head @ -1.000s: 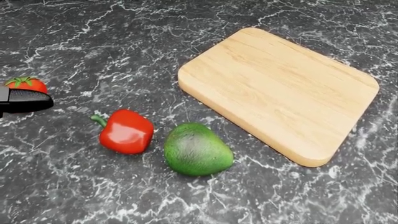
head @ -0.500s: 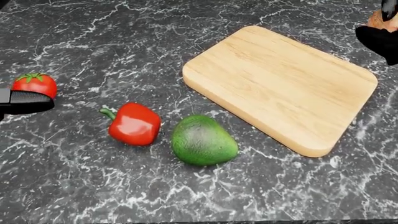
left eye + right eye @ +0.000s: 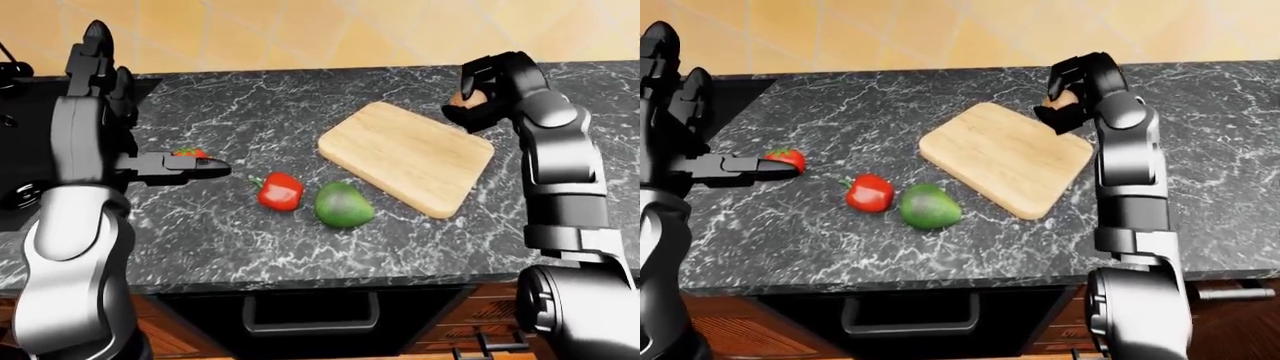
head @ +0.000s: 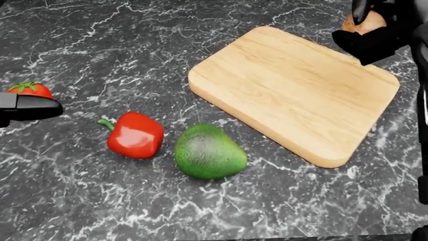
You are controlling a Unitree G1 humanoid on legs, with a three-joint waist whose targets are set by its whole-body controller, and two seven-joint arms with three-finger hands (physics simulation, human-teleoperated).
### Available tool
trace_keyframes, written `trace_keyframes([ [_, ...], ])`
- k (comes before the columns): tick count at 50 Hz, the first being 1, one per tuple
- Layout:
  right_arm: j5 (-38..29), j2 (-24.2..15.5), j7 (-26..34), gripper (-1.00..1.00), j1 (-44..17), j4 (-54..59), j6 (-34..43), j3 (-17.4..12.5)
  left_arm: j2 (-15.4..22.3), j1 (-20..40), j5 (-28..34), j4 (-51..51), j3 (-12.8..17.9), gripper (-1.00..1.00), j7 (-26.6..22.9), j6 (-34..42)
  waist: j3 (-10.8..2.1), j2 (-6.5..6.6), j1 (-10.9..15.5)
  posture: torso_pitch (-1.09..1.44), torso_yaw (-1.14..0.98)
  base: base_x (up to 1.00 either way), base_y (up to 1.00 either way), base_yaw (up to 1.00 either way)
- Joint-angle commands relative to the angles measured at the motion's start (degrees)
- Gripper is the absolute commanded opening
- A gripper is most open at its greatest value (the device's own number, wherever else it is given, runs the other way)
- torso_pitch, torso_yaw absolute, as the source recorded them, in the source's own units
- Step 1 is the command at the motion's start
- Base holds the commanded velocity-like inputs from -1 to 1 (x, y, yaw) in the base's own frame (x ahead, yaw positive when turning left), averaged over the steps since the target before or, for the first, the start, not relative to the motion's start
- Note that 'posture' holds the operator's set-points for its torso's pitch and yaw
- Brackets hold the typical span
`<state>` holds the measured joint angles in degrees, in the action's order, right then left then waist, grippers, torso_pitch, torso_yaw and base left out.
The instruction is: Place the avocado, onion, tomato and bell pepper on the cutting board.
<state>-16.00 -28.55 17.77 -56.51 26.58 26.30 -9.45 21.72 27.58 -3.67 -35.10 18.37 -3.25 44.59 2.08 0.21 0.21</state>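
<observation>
While the right hand [image 4: 372, 31] grips the onion [image 4: 365, 22] above the cutting board's [image 4: 294, 90] corner, the left hand [image 3: 150, 166] is spread.

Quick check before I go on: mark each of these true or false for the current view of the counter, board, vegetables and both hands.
1. The cutting board has nothing lying on it. True.
2. The right hand is empty. False: its fingers close round the onion.
3. The avocado lies on the board. False: it lies on the counter, beside the bell pepper.
4. The tomato sits by the left hand. True.
5. The left hand grips the pepper. False: they are apart.
</observation>
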Motion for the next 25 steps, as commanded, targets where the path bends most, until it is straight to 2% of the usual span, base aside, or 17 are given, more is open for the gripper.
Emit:
trace_keyframes([
  [1, -0.04, -0.58, -0.31, -0.95, -1.42, -3.16, -1.19, -0.71, 0.65, 1.55, 0.19, -1.24, 0.34, 1.00, 0.20, -1.59, -1.59, -0.12, 0.00, 0.00, 0.00, 0.00, 0.00, 0.00],
  [14, -0.15, 2.48, -0.20, -0.93, 1.59, -2.52, -3.04, 0.06, 0.07, 0.48, 0.62, -1.26, 0.37, 1.00, -0.22, -2.42, -1.64, -0.04, -0.27, 0.00, 0.00, 0.00, 0.00, 0.00],
  [25, -0.35, 2.75, 0.02, -0.73, 1.80, -2.45, -2.95, 0.17, -0.07, -0.42, 0.62, -1.30, 0.85, 1.00, -0.29, -3.11, -1.61, -0.01, -0.27, 0.00, 0.00, 0.00, 0.00, 0.00],
])
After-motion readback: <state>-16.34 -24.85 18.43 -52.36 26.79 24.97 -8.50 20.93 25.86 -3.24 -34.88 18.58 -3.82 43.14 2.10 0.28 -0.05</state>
